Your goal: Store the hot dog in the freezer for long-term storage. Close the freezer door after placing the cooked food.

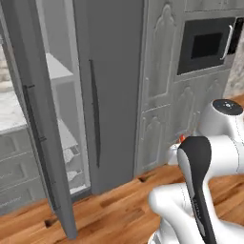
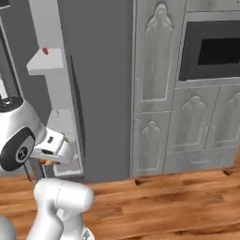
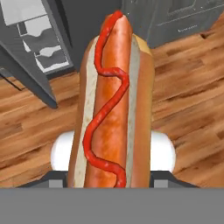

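- You have the hot dog [image 3: 111,105] clamped in the gripper [image 3: 109,181]; in the hand view the bun fills the middle, sausage up, with a wavy line of red sauce running its length.
- In the right base view you can see the gripper [image 2: 52,157] low at the left, with a sliver of the hot dog [image 2: 47,162] showing under the hand, just in front of the freezer's open compartment.
- The freezer [image 1: 114,71] stands ahead of you, and the freezer door [image 1: 35,119] hangs wide open at the left, edge on, its black bar handle facing you.
- Inside you can see pale shelves [image 1: 59,69] and bins lower down; in the right base view a small red piece [image 2: 45,50] lies on an upper shelf.
- The hot dog is over the wooden floor [image 3: 192,100], outside the freezer.
- To the right you have carved grey cabinet doors [image 1: 159,57] and a black microwave [image 1: 207,45] set among them.
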Controlling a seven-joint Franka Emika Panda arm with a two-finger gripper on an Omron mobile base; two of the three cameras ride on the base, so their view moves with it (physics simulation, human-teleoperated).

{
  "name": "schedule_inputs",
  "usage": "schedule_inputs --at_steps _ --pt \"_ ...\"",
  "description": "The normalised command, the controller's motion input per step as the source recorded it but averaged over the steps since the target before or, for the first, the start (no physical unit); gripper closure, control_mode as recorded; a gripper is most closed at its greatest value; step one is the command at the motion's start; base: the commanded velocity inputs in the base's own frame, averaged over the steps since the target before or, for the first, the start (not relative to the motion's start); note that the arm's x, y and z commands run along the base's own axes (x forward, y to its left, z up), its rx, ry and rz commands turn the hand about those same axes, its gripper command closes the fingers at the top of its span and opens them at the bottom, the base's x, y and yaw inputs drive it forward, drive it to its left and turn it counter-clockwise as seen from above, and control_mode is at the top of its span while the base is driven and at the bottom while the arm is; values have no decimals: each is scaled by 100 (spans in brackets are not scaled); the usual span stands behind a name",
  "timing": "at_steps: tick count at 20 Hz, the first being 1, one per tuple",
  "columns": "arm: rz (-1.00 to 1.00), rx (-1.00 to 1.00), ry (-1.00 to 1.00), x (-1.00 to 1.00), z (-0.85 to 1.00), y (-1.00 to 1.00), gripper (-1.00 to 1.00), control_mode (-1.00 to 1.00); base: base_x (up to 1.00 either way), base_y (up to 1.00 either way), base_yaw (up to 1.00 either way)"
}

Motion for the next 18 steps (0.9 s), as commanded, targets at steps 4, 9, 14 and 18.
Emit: schedule_inputs --at_steps 4,9,14,18 --pt "0 0 0 0 0 0 100 100 41 -38 86" --pt "0 0 0 0 0 0 100 100 28 -54 81" --pt "0 0 0 0 0 0 100 100 39 -19 27" --pt "0 0 0 0 0 0 100 100 65 -7 0"
